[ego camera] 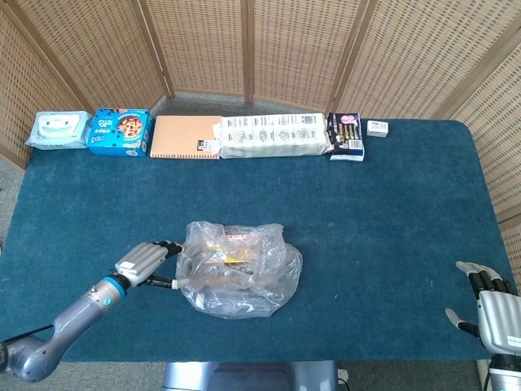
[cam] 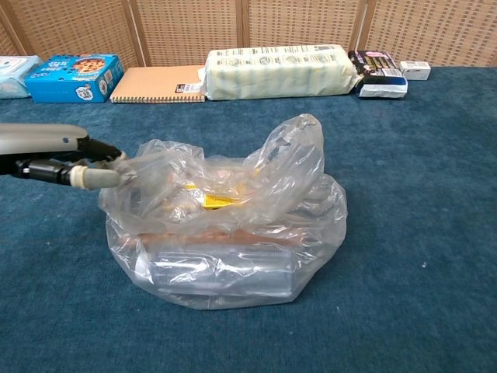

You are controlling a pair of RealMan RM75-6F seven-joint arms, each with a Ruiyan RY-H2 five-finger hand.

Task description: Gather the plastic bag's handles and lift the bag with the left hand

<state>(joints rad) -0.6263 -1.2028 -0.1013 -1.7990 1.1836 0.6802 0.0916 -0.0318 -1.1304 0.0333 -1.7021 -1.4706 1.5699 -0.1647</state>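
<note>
Woven cane screens behind, a blue felt-like tabletop (ego camera: 391,212) in front of you. The plastic bag (ego camera: 238,269) sits at its front middle: thin, clear, crinkled film slumped over boxy contents. Your left hand (ego camera: 145,262) has its fingertips (cam: 97,179) against the near handle (cam: 147,165); whether they pinch it, I can't tell. Watch out: the far handle (cam: 293,148) stands apart, so catch only one loop and the bag tips, or the slick film slips free. Your right hand (ego camera: 493,308) hovers spread at the front edge.
</note>
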